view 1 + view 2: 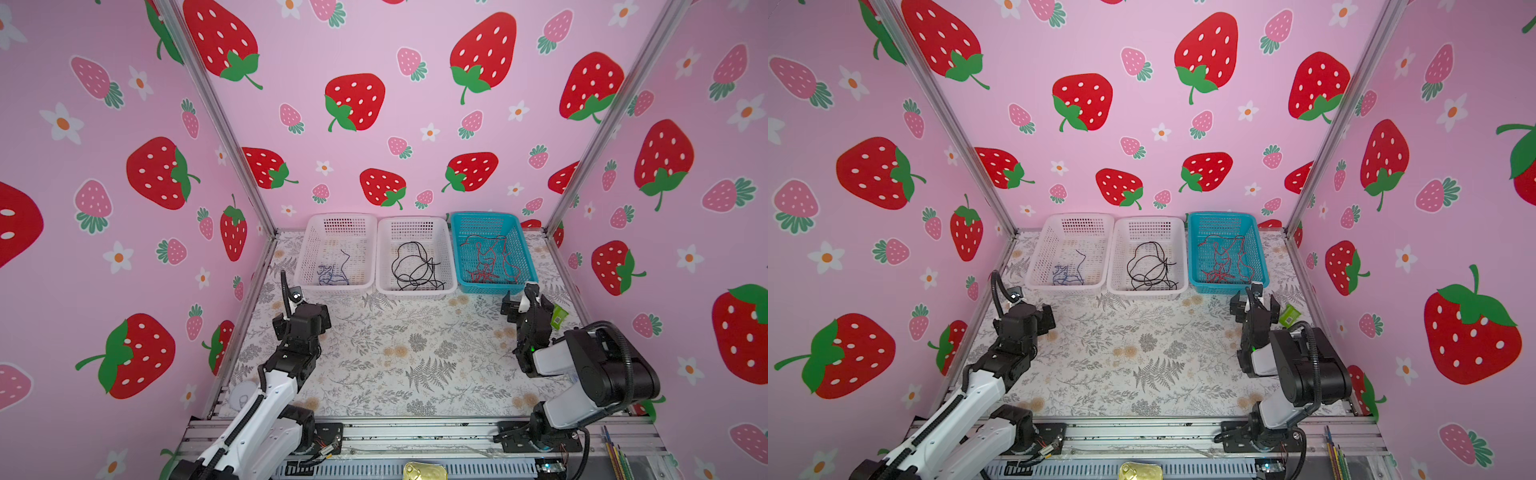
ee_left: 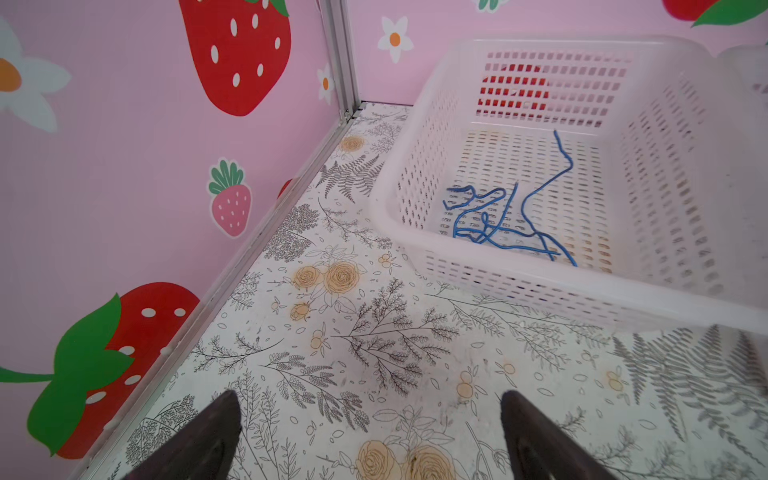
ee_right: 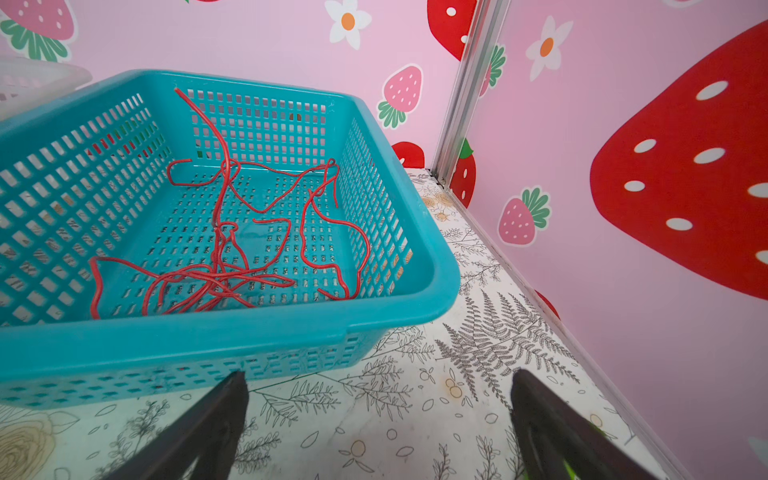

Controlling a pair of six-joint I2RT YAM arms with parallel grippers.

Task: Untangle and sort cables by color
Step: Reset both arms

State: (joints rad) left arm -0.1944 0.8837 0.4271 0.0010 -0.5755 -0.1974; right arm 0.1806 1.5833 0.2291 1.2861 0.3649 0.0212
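Note:
Three baskets stand in a row at the back of the table. In both top views, dark blue cables (image 1: 332, 274) lie in the left white basket (image 1: 305, 253). Black cables (image 1: 415, 268) lie in the middle white basket (image 1: 384, 257), and red cables (image 1: 490, 264) in the teal basket (image 1: 494, 287). My left gripper (image 2: 369, 397) is open and empty over the floral table, short of the white basket (image 2: 582, 291) with the blue cables (image 2: 478, 237). My right gripper (image 3: 379, 374) is open and empty in front of the teal basket (image 3: 208, 332), which holds the red cables (image 3: 220, 274).
A small green item (image 1: 558, 316) lies beside my right gripper (image 1: 527, 301) near the right wall. A gold tin (image 1: 424, 471) and coloured sticks (image 1: 615, 453) sit at the front rail. A white disc (image 1: 243, 395) lies by the left arm. Pink walls close three sides.

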